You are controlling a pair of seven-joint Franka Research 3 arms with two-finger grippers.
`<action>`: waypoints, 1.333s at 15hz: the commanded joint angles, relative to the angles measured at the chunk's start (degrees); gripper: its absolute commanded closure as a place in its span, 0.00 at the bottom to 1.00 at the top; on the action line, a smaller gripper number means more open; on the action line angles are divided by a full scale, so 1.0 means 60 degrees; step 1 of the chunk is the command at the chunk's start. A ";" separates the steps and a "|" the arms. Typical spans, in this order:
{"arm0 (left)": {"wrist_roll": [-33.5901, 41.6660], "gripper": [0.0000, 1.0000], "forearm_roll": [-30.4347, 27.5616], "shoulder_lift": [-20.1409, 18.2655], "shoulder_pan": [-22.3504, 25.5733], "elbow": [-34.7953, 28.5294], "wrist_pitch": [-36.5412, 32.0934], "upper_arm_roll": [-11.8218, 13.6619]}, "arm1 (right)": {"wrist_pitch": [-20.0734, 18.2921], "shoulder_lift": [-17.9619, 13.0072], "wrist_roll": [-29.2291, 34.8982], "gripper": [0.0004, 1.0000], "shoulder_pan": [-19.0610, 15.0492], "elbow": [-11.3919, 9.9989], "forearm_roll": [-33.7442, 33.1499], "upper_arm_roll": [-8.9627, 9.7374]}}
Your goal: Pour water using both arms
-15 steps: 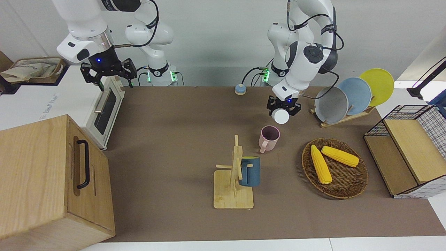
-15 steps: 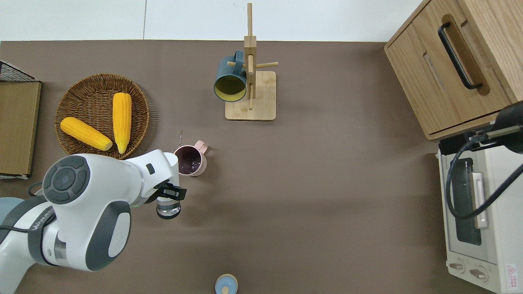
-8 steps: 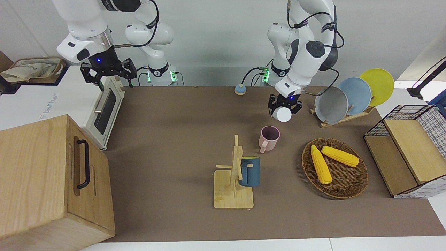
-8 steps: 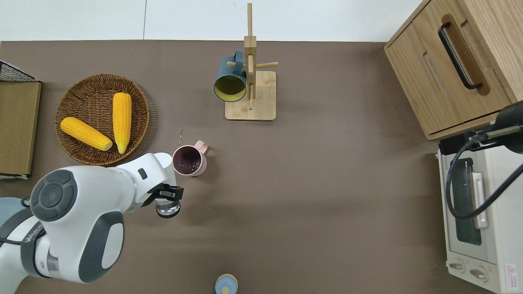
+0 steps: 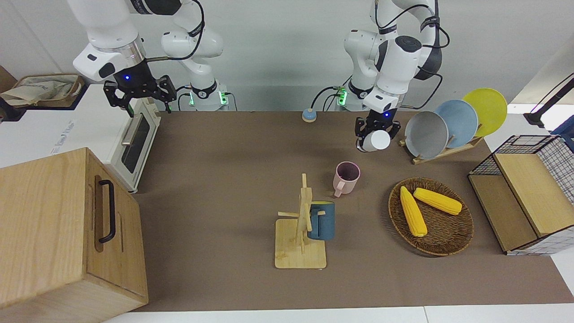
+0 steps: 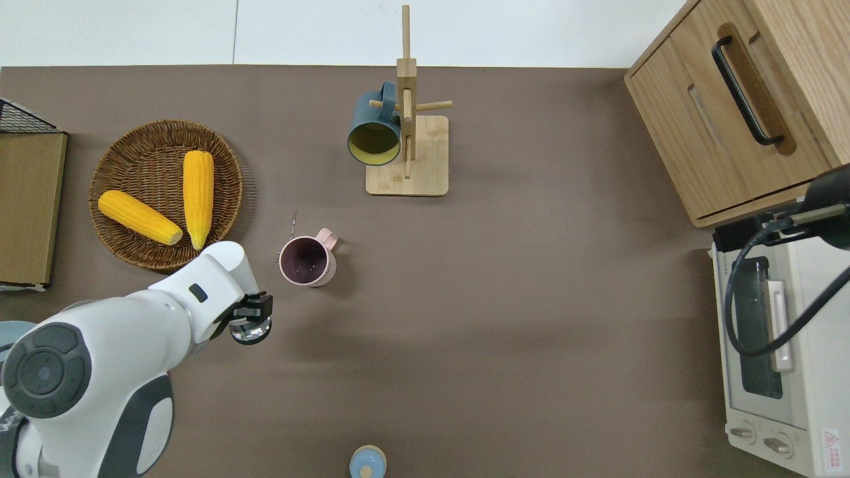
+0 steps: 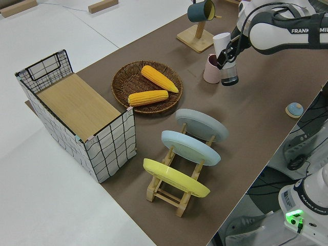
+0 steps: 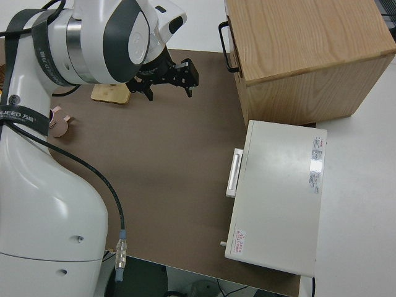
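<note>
My left gripper [image 5: 375, 133] is shut on a clear container with a white end [image 5: 376, 141], held tilted in the air. In the overhead view the left gripper [image 6: 252, 317] and the container [image 6: 250, 330] hang over bare tabletop, nearer to the robots than the pink mug [image 6: 307, 261] and toward the left arm's end. The pink mug [image 5: 346, 176] stands upright on the brown table with a dark inside. The left side view shows the container [image 7: 229, 76] overlapping the mug [image 7: 211, 69]. My right gripper [image 5: 139, 95] is open and its arm is parked.
A blue mug [image 5: 321, 220] hangs on a wooden mug tree [image 5: 299, 253]. A wicker basket [image 5: 441, 235] holds two corn cobs. A rack of three plates [image 5: 454, 122], a wire crate [image 5: 527, 188], a wooden cabinet [image 5: 63, 229], a toaster oven [image 5: 134, 140] and a small blue knob [image 5: 308, 115] line the edges.
The left gripper has moved the container slightly away from the pink mug, toward the left arm's end of the table. The right arm has not moved.
</note>
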 commanded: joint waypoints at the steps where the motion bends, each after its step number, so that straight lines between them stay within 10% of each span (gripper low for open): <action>1: -0.0703 1.00 0.0503 -0.0442 0.0424 -0.0073 0.0822 -0.0024 | -0.0101 -0.0006 -0.0056 0.01 -0.0083 0.0073 0.0122 0.0051; 9: -0.1202 1.00 0.0913 -0.0004 0.1844 0.2093 0.0868 -0.0024 | -0.0087 -0.0006 -0.0056 0.01 -0.0083 0.0073 0.0122 0.0051; 20: 0.0449 1.00 -0.0063 0.3218 0.4128 0.6811 0.0765 0.0020 | -0.0087 -0.0006 -0.0056 0.01 -0.0083 0.0073 0.0122 0.0051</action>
